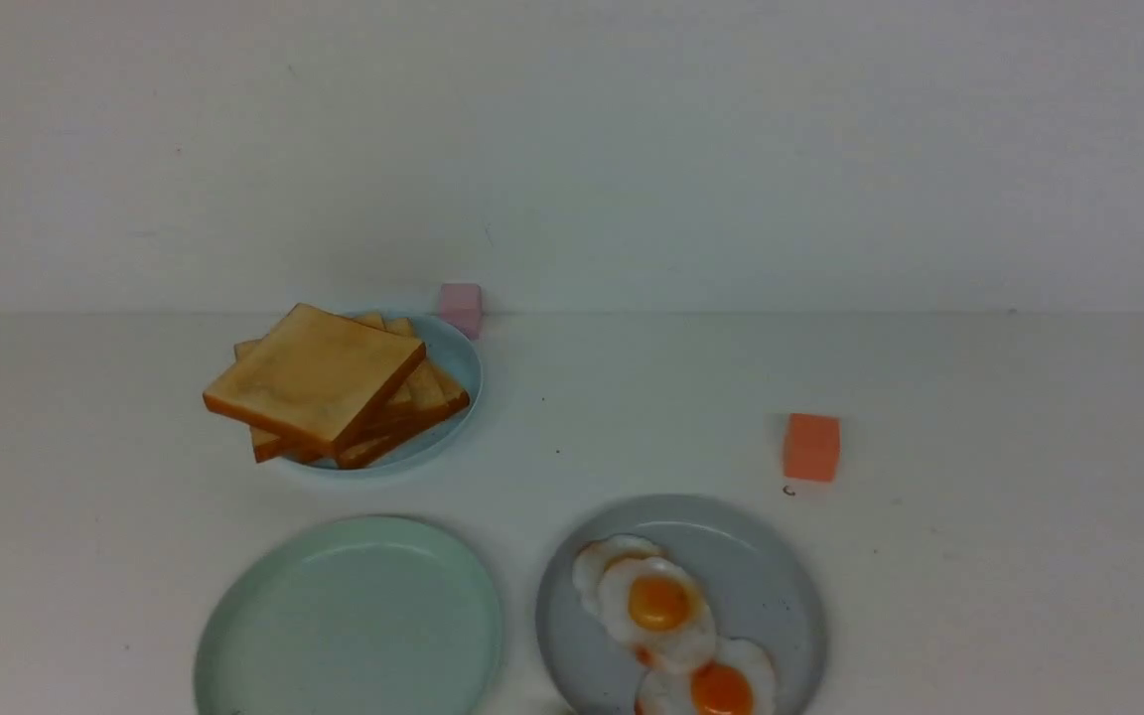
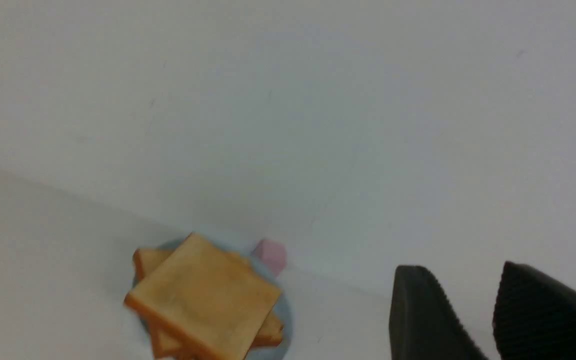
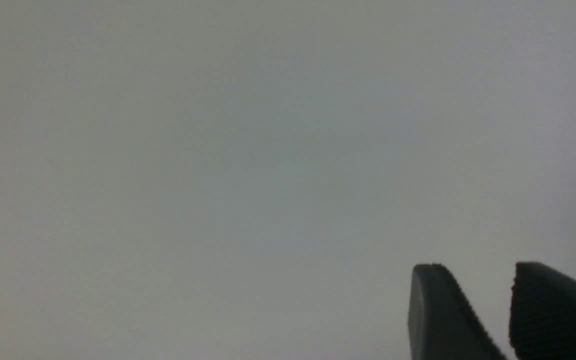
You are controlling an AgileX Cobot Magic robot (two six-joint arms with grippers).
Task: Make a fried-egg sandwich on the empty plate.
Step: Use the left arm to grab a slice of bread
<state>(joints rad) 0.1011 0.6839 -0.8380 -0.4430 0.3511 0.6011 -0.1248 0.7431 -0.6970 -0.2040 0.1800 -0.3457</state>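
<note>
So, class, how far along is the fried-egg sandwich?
Nothing looks done: the mint-green plate is bare. Both the left gripper and right gripper stand open, holding nothing. Left: stacking toast, fried egg, then toast again.

The front view's lower edge crops 2 plates (image 1: pixel 354 616) (image 1: pixel 771 596).

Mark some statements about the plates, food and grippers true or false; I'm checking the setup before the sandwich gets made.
1. The green plate is bare in its visible part. True.
2. The fried eggs lie on the light-blue plate. False: they lie on the grey plate.
3. The toast slices are neatly squared up. False: they are stacked at differing angles.
4. The left gripper is open and holds nothing. True.
5. The right gripper grips an egg. False: its open jaws hold nothing.
</note>
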